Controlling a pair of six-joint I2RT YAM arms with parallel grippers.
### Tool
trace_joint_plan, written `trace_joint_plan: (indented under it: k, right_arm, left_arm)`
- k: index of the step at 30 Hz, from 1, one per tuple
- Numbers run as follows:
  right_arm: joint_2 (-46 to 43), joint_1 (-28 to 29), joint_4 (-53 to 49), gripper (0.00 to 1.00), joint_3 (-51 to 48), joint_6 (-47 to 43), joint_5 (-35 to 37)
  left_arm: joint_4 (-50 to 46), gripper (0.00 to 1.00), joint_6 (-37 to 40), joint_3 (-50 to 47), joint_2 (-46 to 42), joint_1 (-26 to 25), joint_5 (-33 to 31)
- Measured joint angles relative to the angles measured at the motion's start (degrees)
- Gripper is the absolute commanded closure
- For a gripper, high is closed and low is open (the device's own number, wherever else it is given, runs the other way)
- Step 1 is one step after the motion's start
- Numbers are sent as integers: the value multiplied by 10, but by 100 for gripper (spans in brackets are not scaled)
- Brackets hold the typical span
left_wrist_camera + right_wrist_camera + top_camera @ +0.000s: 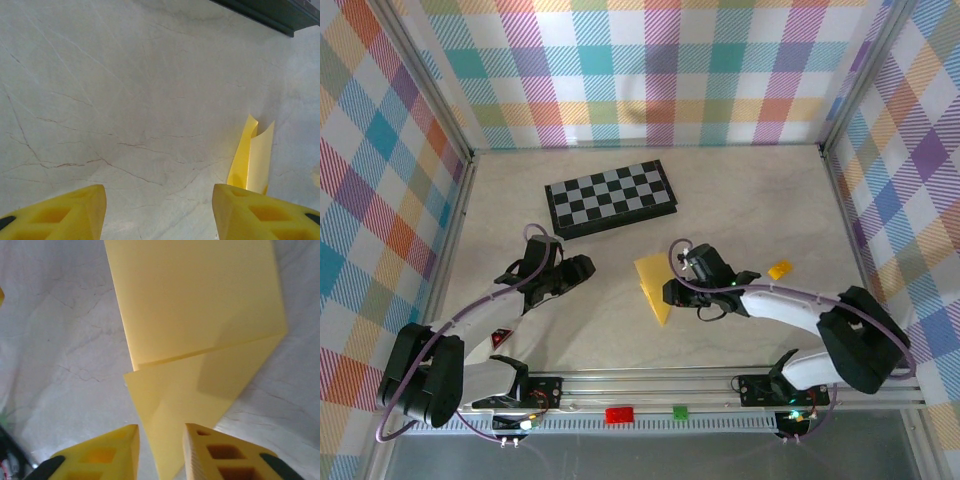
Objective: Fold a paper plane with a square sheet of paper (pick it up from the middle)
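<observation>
The yellow square sheet of paper (653, 285) lies on the table, folded into a pointed paper plane shape with its tip toward the near edge. In the right wrist view the paper (200, 315) shows a folded flap, and its narrow tip runs down between my fingers. My right gripper (161, 432) stands open by a narrow gap around that tip, at the paper's right side (672, 292). My left gripper (582, 268) hovers left of the paper. It is open (159, 192) with only bare table between its fingers. The paper (252, 155) rises beyond its right finger.
A black-and-grey chessboard (611, 197) lies at the back of the table, its dark edge (265, 15) ahead of the left gripper. A small orange-yellow block (779, 269) sits just beyond the right arm. Checked walls close in the table.
</observation>
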Motion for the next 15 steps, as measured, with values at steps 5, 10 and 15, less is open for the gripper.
trace_joint_plan:
  k: [5, 10, 15]
  right_arm:
    - [74, -3, 32, 80, 4, 29, -49]
    - [122, -3, 53, 81, 22, 62, -75]
    - [130, 2, 64, 80, 26, 93, -72]
  left_arm:
    - [0, 42, 0, 0, 0, 0, 8]
    - [-2, 42, 0, 0, -1, 2, 8]
    - [-2, 42, 3, 0, -2, 2, 8]
